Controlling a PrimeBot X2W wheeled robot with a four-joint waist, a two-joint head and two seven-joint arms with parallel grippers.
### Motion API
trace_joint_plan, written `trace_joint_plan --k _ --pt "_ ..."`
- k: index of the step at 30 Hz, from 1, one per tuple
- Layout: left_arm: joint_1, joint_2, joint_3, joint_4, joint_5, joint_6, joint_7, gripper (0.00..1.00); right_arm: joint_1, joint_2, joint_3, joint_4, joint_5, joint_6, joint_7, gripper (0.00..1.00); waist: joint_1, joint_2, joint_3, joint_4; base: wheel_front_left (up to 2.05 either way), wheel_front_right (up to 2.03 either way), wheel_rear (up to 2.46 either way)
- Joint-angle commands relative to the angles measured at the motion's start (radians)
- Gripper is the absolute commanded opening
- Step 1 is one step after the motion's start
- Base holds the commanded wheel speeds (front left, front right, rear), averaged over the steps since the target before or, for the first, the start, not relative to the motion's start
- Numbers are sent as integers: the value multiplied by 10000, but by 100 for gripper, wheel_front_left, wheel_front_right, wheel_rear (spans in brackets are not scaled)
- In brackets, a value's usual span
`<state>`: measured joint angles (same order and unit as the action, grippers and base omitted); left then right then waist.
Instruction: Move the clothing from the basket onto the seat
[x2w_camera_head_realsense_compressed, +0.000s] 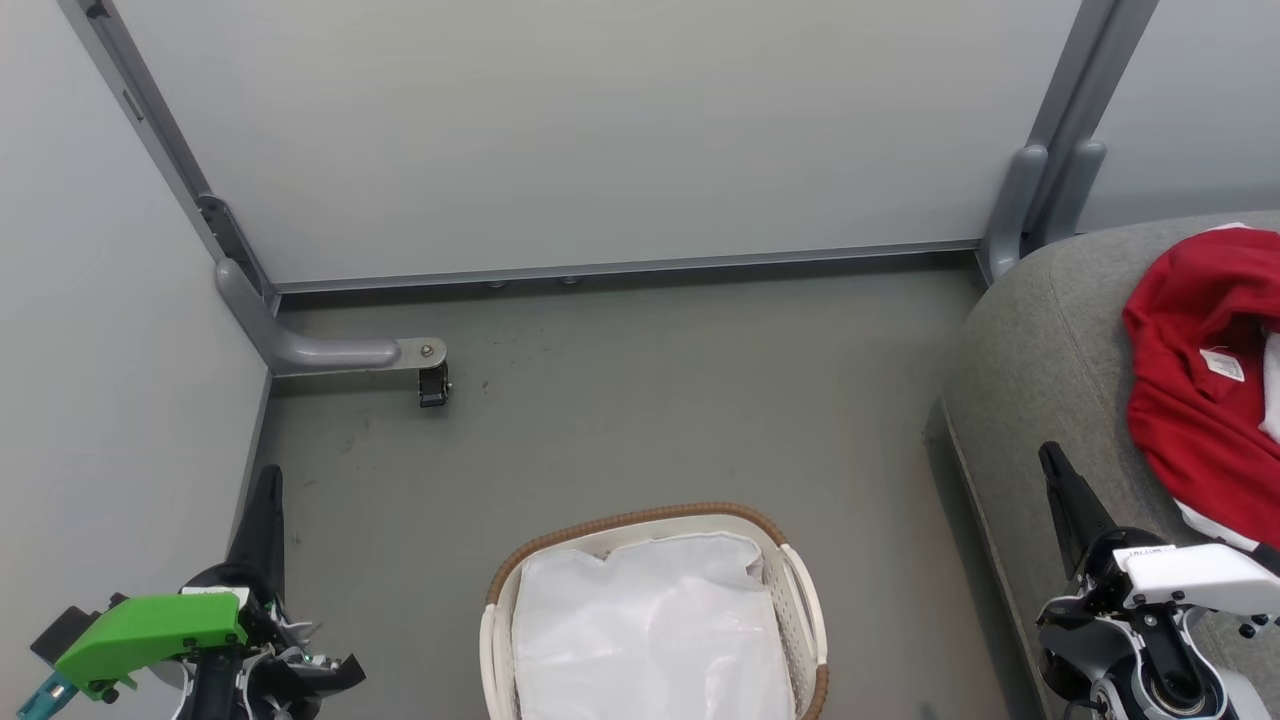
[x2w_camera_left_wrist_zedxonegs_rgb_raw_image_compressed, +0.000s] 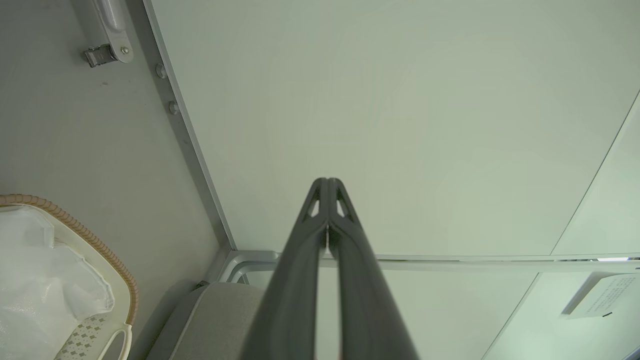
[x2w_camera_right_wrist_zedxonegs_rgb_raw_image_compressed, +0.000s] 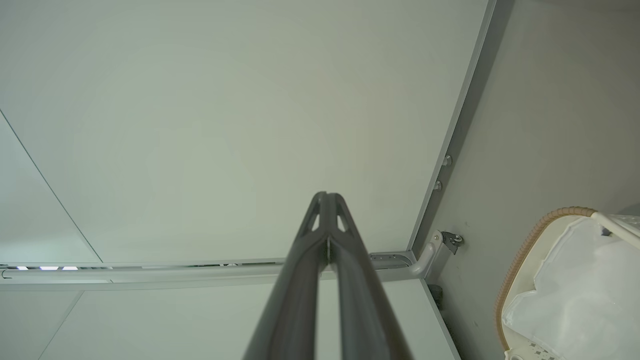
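My left hand (x2w_camera_head_realsense_compressed: 266, 495) sits near the wall panel and my right hand (x2w_camera_head_realsense_compressed: 1058, 480) by the edge of the seat (x2w_camera_head_realsense_compressed: 1040, 340); I judge the sound move is to keep both parked clear and look over the basket (x2w_camera_head_realsense_compressed: 640, 517) before calling it done, since a needless reach risks snagging the white lining (x2w_camera_head_realsense_compressed: 650, 620) (all I can see inside). Each hand has its two dark fingers pressed together tip to tip, holding and touching nothing. The red clothing (x2w_camera_head_realsense_compressed: 1190, 400) lies heaped on the seat at far right, and the basket stands on the floor (x2w_camera_head_realsense_compressed: 620, 400) between the hands.
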<state>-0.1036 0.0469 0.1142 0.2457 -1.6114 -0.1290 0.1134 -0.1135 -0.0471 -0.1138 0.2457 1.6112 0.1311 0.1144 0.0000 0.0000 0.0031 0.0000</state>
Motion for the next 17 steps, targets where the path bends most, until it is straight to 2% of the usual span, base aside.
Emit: trace_joint_plan --k 1,17 --pt "-100 62 17 -20 -32 -40 44 0 107 -60 -20 -37 35 -7 28 0 0 0 0 0 0 0 0" --pt "-100 62 17 -21 -32 -40 44 0 106 -60 -20 -37 35 -7 28 0 0 0 0 0 0 0 0"
